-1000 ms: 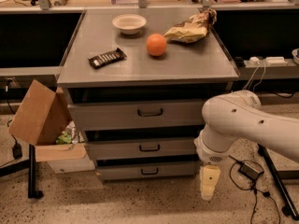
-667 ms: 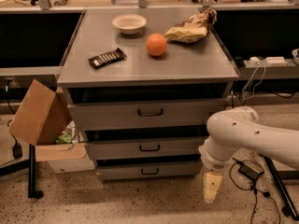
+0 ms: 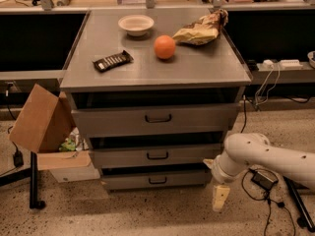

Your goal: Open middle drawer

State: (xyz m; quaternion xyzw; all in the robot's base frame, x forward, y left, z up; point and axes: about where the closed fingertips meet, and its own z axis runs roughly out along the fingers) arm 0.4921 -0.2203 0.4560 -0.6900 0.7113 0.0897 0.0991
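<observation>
The pincer [image 3: 220, 198] is hanging low on the right, pointing down at the floor, just beside the near right corner of the cabinet and below the level of the middle drawer [image 3: 123, 157]. It is gripping nothing, and it is wide open. The middle drawer is sitting between the taller top drawer [image 3: 197, 118] and the thin bottom drawer [image 3: 123, 182], and is looking pushed in.

To do this step well, the pincer is needing to rise and swing left until it is facing the small dark handle [image 3: 157, 155] at the drawer's centre. It should be closing around that handle rather than the one below, then pulling straight toward the near side so the drawer is not binding.

Counting: three drawers are showing, each carrying one handle. The tabletop [image 3: 206, 68] is holding one bowl [image 3: 136, 23], one orange [image 3: 165, 46], one crumpled bag [image 3: 202, 29] and one dark wrapped bar [image 3: 112, 61]. One cardboard box [image 3: 42, 119] is leaning at the left.
</observation>
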